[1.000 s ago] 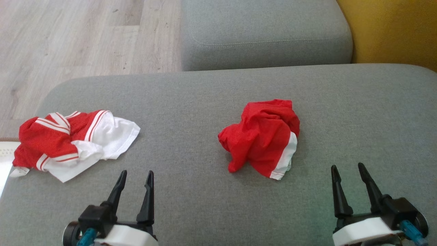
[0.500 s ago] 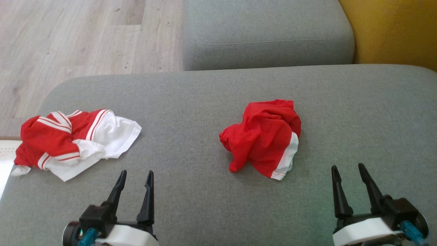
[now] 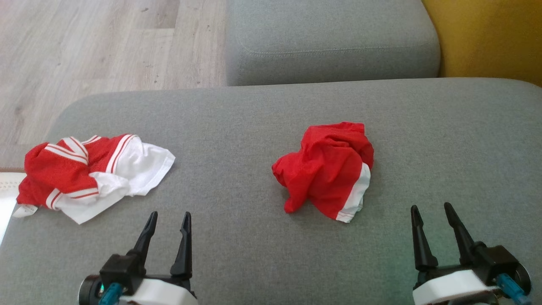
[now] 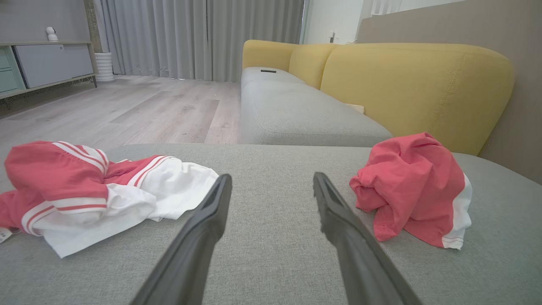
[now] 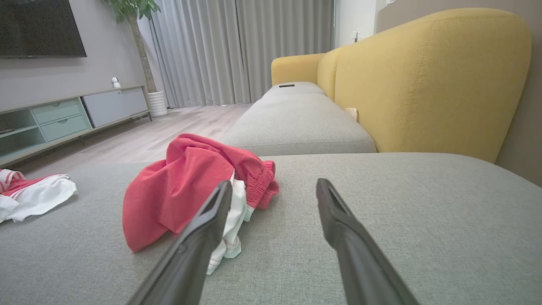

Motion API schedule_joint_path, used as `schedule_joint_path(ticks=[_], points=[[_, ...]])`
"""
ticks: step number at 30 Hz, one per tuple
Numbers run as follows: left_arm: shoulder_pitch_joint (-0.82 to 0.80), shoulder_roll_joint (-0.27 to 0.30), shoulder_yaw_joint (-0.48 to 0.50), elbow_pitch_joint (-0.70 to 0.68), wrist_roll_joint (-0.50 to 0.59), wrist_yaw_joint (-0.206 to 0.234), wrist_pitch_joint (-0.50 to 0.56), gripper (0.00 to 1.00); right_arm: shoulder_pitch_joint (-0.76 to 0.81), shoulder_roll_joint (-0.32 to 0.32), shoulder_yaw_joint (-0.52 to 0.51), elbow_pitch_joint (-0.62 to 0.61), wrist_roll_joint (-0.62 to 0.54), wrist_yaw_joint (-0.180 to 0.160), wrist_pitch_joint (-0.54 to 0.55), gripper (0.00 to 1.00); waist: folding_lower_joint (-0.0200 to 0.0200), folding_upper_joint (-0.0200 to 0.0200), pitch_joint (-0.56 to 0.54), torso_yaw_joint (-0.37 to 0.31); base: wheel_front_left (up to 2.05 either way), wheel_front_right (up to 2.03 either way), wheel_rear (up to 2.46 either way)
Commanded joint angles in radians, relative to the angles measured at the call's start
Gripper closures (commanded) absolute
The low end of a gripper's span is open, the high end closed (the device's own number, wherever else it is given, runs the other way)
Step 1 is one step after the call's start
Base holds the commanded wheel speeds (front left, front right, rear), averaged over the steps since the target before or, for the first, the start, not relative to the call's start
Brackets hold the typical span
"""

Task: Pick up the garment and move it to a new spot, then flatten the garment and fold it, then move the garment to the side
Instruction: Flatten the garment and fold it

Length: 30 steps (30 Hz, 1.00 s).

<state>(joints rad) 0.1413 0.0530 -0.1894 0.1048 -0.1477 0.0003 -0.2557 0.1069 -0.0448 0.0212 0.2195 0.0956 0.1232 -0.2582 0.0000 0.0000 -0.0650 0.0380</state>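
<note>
While left gripper and right gripper sit fully spread, holding nothing, crumpled red garment lies ahead on grey cushion, between them, nearer the right; striped garment bunched near cushion's left edge.

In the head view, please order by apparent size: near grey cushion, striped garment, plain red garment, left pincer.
1. near grey cushion
2. striped garment
3. plain red garment
4. left pincer, unsure: nearest the camera
</note>
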Motion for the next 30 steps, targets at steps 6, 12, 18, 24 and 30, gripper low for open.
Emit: schedule_joint_path(ticks=[6, 12, 18, 24, 30], points=[[-0.045, -0.003, 0.019, -0.022, 0.007, 0.004, -0.006, 0.0, -0.038, -0.005, 0.026, -0.027, 0.003, 0.008, -0.004, 0.0, 0.0, 0.0, 0.002, -0.001, 0.0, 0.0, 0.0], [-0.046, -0.003, 0.015, -0.017, 0.008, 0.003, -0.006, 0.0, -0.038, -0.005, 0.026, -0.024, 0.004, 0.008, -0.004, 0.0, 0.0, 0.0, 0.002, 0.0, 0.0, 0.0, 0.0], [-0.048, -0.003, 0.012, -0.015, 0.009, 0.002, -0.006, 0.0, -0.038, -0.005, 0.025, -0.023, 0.008, 0.008, -0.004, 0.0, 0.0, 0.0, 0.002, 0.0, 0.0, 0.0, 0.0], [-0.049, -0.003, 0.008, -0.015, 0.007, 0.003, -0.006, 0.0, -0.041, -0.005, 0.024, -0.009, 0.008, 0.008, -0.004, 0.0, 0.0, 0.0, 0.006, -0.001, 0.0, 0.0, 0.0], [-0.062, -0.003, -0.007, -0.02, 0.007, 0.0, -0.006, 0.0, -0.046, -0.005, 0.025, -0.009, 0.004, 0.008, -0.004, 0.0, 0.0, 0.0, 0.026, 0.009, 0.0, 0.0, 0.0]])
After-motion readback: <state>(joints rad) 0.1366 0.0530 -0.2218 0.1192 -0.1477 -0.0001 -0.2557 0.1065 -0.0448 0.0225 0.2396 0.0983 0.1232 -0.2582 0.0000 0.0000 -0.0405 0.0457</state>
